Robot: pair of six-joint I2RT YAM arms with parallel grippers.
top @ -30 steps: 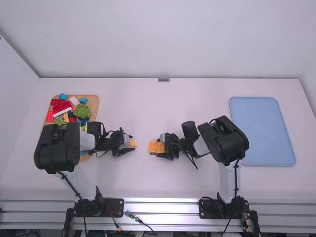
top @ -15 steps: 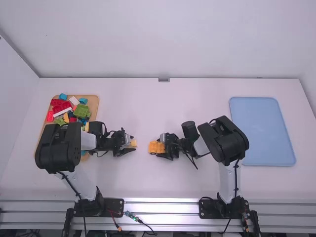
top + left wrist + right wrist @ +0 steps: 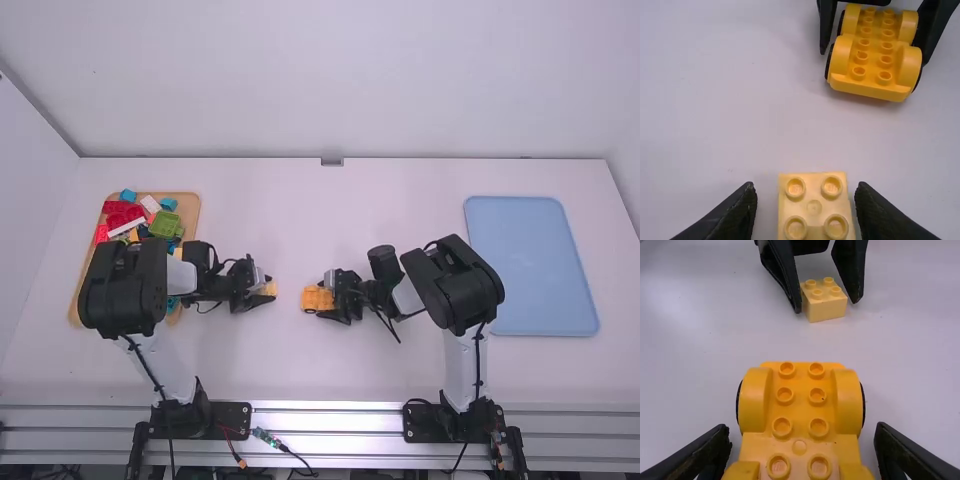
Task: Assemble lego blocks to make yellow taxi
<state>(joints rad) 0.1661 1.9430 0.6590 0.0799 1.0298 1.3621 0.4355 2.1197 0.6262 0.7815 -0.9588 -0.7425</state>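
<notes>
The left gripper (image 3: 267, 286) is standing open around the pale block (image 3: 814, 206), which is resting studs-up on the table (image 3: 300, 370). The right gripper (image 3: 321, 299) is also holding its fingers apart, straddling the wheeled base (image 3: 800, 405), which is sitting near the block. Loose bricks (image 3: 165, 224) are filling the wooden tray (image 3: 187, 204); the blue tray (image 3: 530, 265) is lying well apart.
</notes>
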